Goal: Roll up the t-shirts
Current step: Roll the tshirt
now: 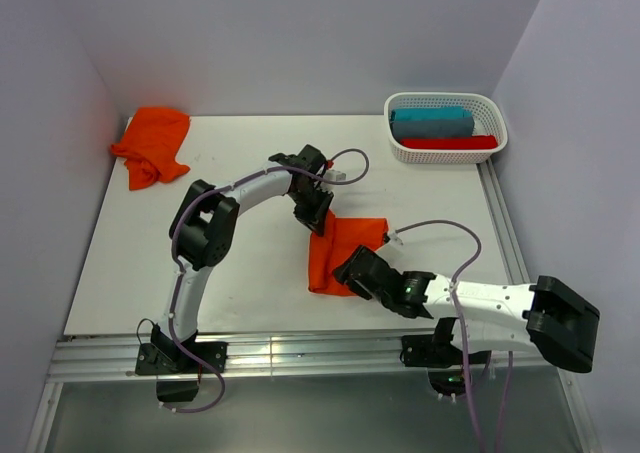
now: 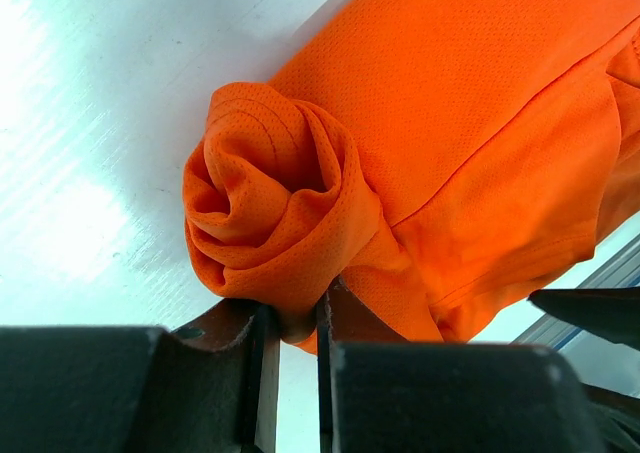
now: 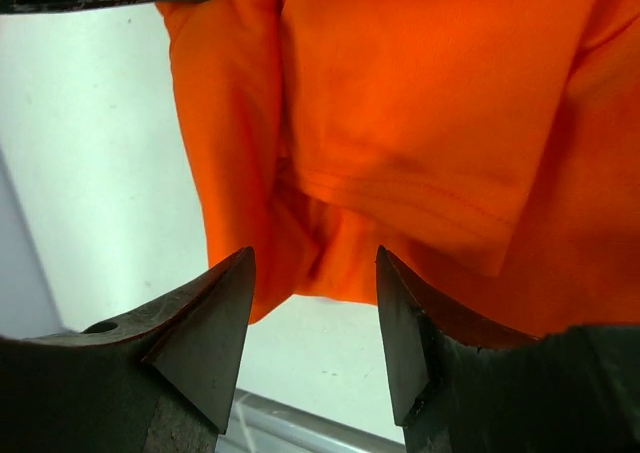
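The left gripper [image 2: 295, 318] is clamped on the curled end of the t-shirt [image 2: 470, 123] near the middle of the table [image 1: 250, 153]. The right gripper [image 3: 315, 303] gapes open at its 6 o'clock edge, holding nothing. Held at one end only, the roll could skew or unwind.

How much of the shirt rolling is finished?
Done: a teal roll and a red roll lie in the basket. In hand: the left gripper pinches a curled end of the middle t-shirt; the right gripper is open beside it. Left: finishing that roll, then the crumpled t-shirt in the far corner.
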Controlling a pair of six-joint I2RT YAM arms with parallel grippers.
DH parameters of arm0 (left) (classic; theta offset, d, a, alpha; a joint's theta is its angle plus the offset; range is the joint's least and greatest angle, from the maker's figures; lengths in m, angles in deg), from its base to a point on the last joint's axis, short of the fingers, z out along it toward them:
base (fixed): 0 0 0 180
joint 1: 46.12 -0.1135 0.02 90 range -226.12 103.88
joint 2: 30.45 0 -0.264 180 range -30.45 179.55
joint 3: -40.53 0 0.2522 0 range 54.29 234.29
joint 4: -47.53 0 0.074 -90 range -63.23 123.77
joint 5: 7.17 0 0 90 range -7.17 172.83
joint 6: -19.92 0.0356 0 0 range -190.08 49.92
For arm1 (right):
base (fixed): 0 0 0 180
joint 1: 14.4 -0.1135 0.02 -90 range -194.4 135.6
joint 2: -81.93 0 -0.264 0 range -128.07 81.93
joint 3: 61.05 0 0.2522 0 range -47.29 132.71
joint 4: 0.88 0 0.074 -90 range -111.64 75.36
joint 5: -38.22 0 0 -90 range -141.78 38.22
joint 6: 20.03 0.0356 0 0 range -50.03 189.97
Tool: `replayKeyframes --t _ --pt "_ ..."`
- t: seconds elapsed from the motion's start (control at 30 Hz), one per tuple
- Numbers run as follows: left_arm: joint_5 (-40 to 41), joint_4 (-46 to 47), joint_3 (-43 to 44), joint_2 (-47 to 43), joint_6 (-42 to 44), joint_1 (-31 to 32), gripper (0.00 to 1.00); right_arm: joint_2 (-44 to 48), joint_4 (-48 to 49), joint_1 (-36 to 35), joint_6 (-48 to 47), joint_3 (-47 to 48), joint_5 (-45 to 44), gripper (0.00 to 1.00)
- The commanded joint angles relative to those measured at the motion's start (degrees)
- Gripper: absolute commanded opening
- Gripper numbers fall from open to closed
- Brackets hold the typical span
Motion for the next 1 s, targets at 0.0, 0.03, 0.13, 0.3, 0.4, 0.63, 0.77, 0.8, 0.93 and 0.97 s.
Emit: replayKeyframes --t 0.0,0.03,0.13,0.3,0.4,0.63,0.77,0.8,0.93,0.97 --pt "10.46 -2.12 -0.81 1.95 3.25 -0.43 0.06 -1.23 -5.13 1.05 -4.91 4.80 -3.30 0.58" --pt "10.81 -2.29 -0.63 2.04 3.16 -0.34 0.06 -2.11 -5.39 1.31 -5.80 5.94 -3.39 0.57" --pt "11.86 -2.65 -0.37 2.30 2.81 -0.17 0.06 -8.52 -11.51 1.67 -8.70 14.27 -5.31 0.55" --pt "13.97 -4.13 0.51 2.56 2.20 0.54 0.06 -20.98 -20.41 0.97 -13.27 31.68 -9.88 0.54" --pt "14.06 -6.06 2.35 3.27 1.93 0.80 0.07 -27.92 -26.47 0.35 -14.24 40.29 -12.43 0.54" --pt "13.27 -9.94 5.69 5.03 1.85 0.80 0.07 -42.01 -40.18 -3.07 -12.66 55.07 -19.64 0.55" --pt "13.18 -11.08 6.57 5.38 1.49 1.06 0.08 -49.39 -49.41 -5.35 -8.99 64.99 -23.15 0.55" --pt "13.18 -11.17 6.66 5.47 1.49 0.98 0.08 -52.10 -51.43 -5.88 -8.19 66.66 -24.90 0.55" --pt "13.18 -11.96 7.01 5.56 1.14 1.41 0.08 -57.92 -63.19 -7.47 -4.58 74.58 -27.99 0.56" --pt "13.27 -12.14 7.01 5.56 1.06 1.59 0.08 -58.89 -64.88 -7.73 -3.10 76.94 -28.52 0.56"
